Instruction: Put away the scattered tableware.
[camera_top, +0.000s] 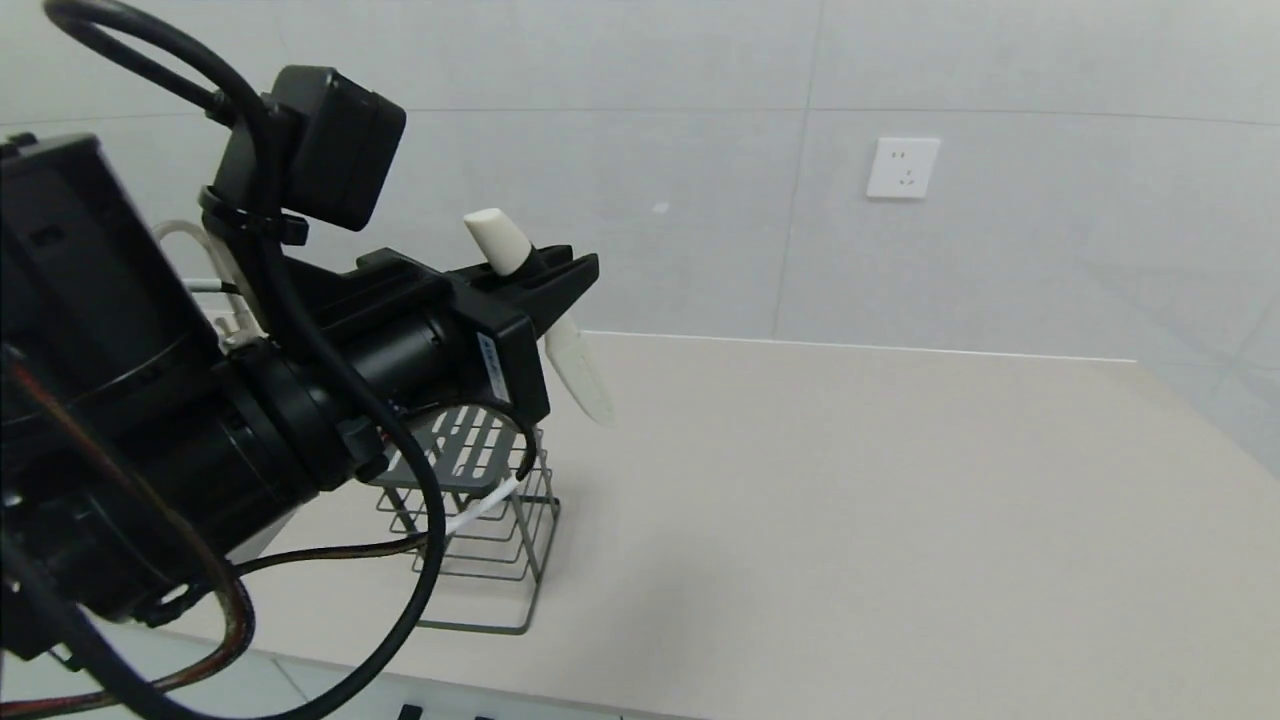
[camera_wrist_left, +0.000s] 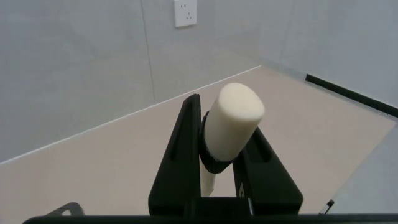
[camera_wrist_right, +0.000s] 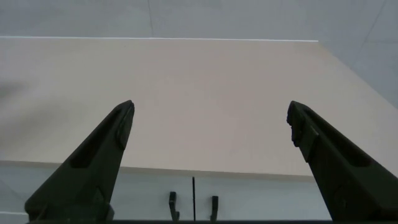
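Note:
My left gripper (camera_top: 545, 272) hangs high above the table's left part, shut on a white utensil (camera_top: 575, 365) with a thick rounded handle (camera_top: 497, 238). The utensil stands nearly upright, handle end up, its flat lower end pointing down over the table just right of the wire rack (camera_top: 500, 520). In the left wrist view the handle (camera_wrist_left: 232, 126) sits clamped in the left gripper (camera_wrist_left: 219, 163) between black fingers (camera_wrist_left: 185, 143). A thin white piece lies inside the wire rack. My right gripper (camera_wrist_right: 208, 121) is open above the bare beige tabletop (camera_wrist_right: 205, 93), nothing between its fingers.
The wire rack has a slotted grey top plate (camera_top: 465, 450) and stands near the table's front left edge. The beige table (camera_top: 850, 500) stretches wide to the right and back. A grey wall with a white socket (camera_top: 903, 167) stands behind it.

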